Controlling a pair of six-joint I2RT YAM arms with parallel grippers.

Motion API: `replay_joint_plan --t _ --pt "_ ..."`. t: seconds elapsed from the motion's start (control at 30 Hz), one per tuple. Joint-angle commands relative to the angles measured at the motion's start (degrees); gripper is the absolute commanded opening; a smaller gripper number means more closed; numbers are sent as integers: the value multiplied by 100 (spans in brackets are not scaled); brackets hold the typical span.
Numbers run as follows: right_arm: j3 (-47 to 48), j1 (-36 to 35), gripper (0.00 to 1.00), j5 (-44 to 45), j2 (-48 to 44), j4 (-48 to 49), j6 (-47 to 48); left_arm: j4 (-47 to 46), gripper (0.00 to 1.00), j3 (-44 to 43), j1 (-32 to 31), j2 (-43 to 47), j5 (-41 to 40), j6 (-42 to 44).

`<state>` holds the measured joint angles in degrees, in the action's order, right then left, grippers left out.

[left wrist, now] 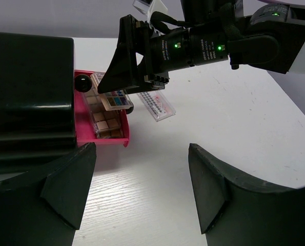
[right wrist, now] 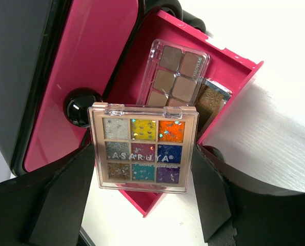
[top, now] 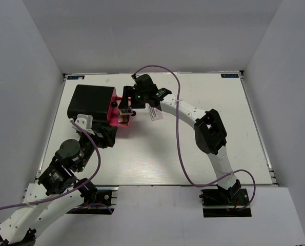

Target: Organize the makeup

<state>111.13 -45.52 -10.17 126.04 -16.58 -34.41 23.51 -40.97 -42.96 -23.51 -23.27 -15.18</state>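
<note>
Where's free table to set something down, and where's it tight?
Free: table right of the white-pink packet, and from the pink drawer to the near edge. Tight: that drawer, brown palettes inside, right gripper holding the multicoloured palette above.

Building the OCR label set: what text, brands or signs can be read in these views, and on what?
"ASARUYA": across the clear lid of the multicoloured palette.
Print on the brown palette, near its top right corner: too blurred to read.
Printed lines on the white-pink packet: too small to read.
Marks on the blue corner stickers at the table's far edge: too small to read.
</note>
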Motion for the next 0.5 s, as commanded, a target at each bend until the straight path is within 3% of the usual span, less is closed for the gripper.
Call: replay_joint_plan --t 0.0,0.23,0.47 --pt "207 -71 47 51 -264 111 -65 -4 82 -7 7 39 -37 -46" --pt "198 -80 58 51 -290 111 -65 5 82 -7 7 57 -46 -46" --pt "172 -80 62 59 -317 120 -57 5 82 -7 7 74 -55 -46"
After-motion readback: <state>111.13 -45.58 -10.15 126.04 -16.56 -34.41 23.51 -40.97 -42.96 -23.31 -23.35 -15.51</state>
